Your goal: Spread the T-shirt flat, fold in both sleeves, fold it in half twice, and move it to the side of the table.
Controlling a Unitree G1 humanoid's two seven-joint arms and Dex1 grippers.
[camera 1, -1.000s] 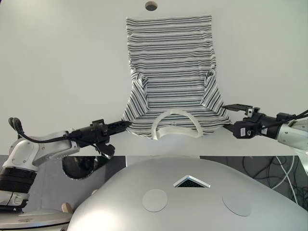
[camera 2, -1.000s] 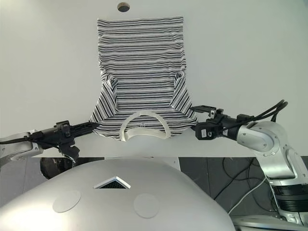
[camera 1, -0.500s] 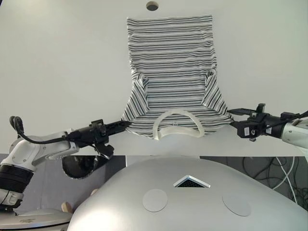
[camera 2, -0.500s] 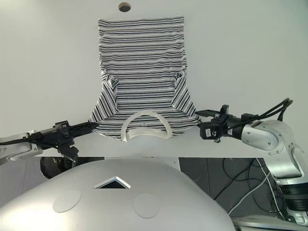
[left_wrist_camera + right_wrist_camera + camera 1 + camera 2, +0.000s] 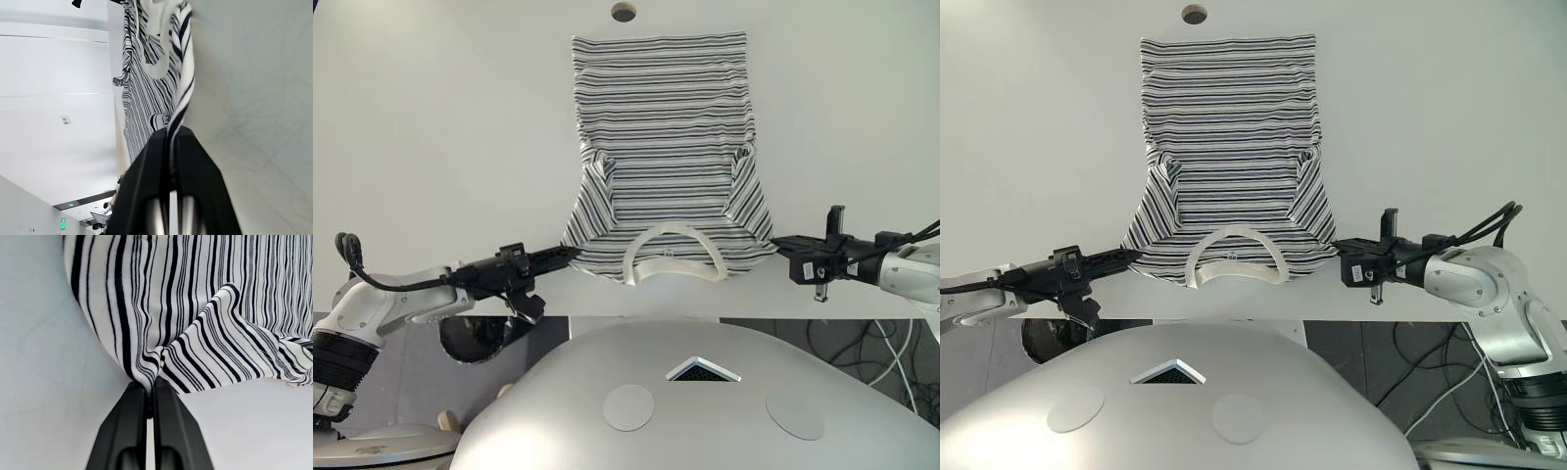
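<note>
A black-and-white striped T-shirt (image 5: 664,127) lies on the white table (image 5: 431,147), collar toward me and both sleeves folded inward. My left gripper (image 5: 570,252) sits at the shirt's near left shoulder corner, shut on the fabric edge (image 5: 178,98). At the near right shoulder corner my right gripper (image 5: 775,240) is shut too, pinching a bunched fold of the striped cloth (image 5: 161,355). In the wrist views the left gripper (image 5: 169,134) and the right gripper (image 5: 148,386) each show both fingers pressed together on the cloth.
A small dark round spot (image 5: 623,12) lies in the table just beyond the shirt's far hem. The table's front edge (image 5: 636,315) runs just below the collar. Bare white surface spreads to both sides of the shirt. Cables (image 5: 891,352) hang below at the right.
The right gripper has closed on the cloth at the shirt's right shoulder corner. The left arm and the shirt have stayed still.
</note>
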